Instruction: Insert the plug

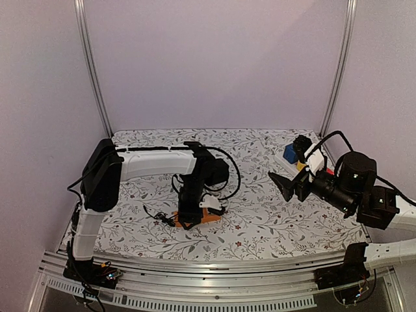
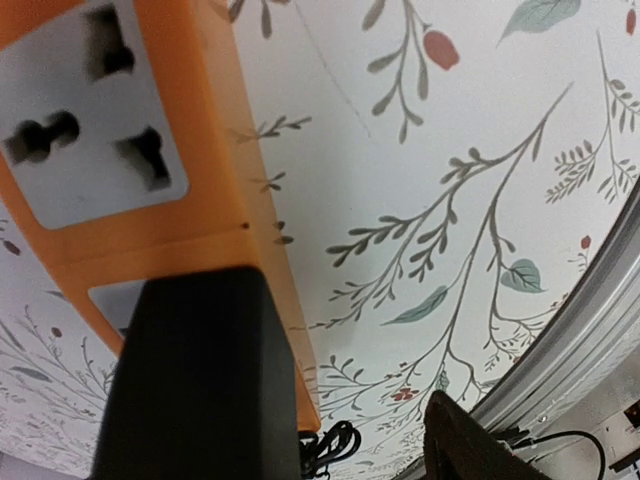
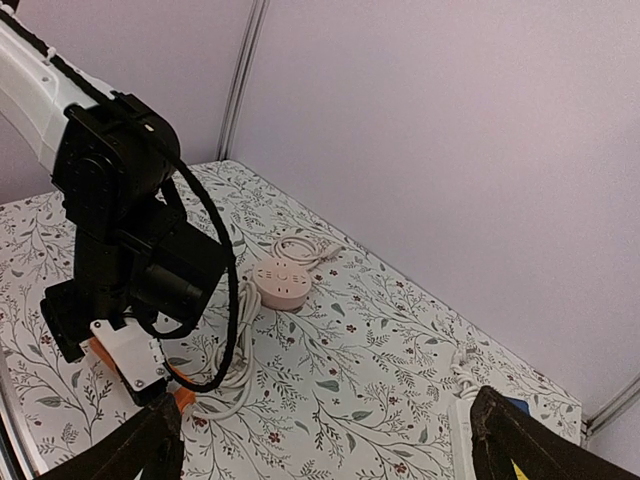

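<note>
**Plug on the orange strip, both sets of jaws apart**

Closest to the near edge, the left gripper (image 1: 190,216) hangs low over an orange power strip (image 2: 190,120) lying on the flowered table (image 1: 260,221). From the wrist camera, a glossy black block, the plug (image 2: 200,380) by its look, stands over the strip's second outlet. The white outlet face (image 2: 90,110) beside it is bare. One dark fingertip (image 2: 470,445) stands well clear of the plug with cloth showing between them, so the jaws are spread and grip nothing. A thin black cable (image 1: 155,216) trails off the strip's left end across the cloth.

To the right, the right gripper (image 1: 292,185) hovers above the table with its jaws spread wide and nothing in them.

Farther back, a round pinkish socket hub (image 3: 283,280) sits on the cloth, and its white cord (image 3: 238,375) loops toward the left arm. In the far right corner lies a white power strip (image 1: 286,158) carrying a blue plug (image 1: 290,152) and a yellow plug (image 1: 302,143).
</note>
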{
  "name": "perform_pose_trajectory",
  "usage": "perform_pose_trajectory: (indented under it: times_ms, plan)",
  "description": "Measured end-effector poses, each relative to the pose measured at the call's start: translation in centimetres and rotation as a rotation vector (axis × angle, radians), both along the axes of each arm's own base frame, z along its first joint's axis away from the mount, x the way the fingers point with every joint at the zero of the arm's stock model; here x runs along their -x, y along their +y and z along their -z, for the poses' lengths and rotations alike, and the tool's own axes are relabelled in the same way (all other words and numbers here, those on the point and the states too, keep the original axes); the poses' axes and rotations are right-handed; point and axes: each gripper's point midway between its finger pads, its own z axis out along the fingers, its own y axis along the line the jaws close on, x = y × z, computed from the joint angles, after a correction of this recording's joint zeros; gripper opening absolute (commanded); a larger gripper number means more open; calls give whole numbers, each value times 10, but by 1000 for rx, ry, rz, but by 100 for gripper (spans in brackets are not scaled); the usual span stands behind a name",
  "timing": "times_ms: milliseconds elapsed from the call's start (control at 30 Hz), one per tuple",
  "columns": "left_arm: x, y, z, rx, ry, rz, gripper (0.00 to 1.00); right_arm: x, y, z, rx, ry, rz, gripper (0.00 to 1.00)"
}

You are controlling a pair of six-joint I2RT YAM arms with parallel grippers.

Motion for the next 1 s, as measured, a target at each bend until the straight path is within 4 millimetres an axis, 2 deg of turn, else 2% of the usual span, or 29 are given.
perform_pose_trajectory:
  times_ms: [167, 300, 467, 600, 667, 733, 833, 900, 1000]
  plan:
    - [-5, -6, -7, 35, -20, 18, 78, 1, -1, -3, 6, 4, 0, 99]
    - [-17, -12, -26, 88, -77, 25, 82, 1, -1, -11, -4, -1, -3, 99]
    - [-28, -10, -48, 148, -112, 16, 82, 1, 1, -18, -2, 0, -8, 99]
    - [-28, -11, -78, 259, -105, 10, 82, 2, 8, -20, 22, 11, -36, 99]
    - [-29, -8, -102, 337, -108, -13, 82, 2, 12, -21, 37, 20, -58, 99]
    - [-33, 1, -125, 408, -120, -54, 82, -3, 19, -21, 57, 39, -79, 99]
    - [-50, 38, -150, 471, -151, -173, 82, -19, 31, -15, 79, 98, -84, 99]
    - [-66, 72, -156, 481, -175, -292, 82, -35, 39, -9, 91, 167, -68, 98]
    - [-82, 120, -152, 465, -188, -476, 82, -59, 51, -2, 102, 267, -28, 93]
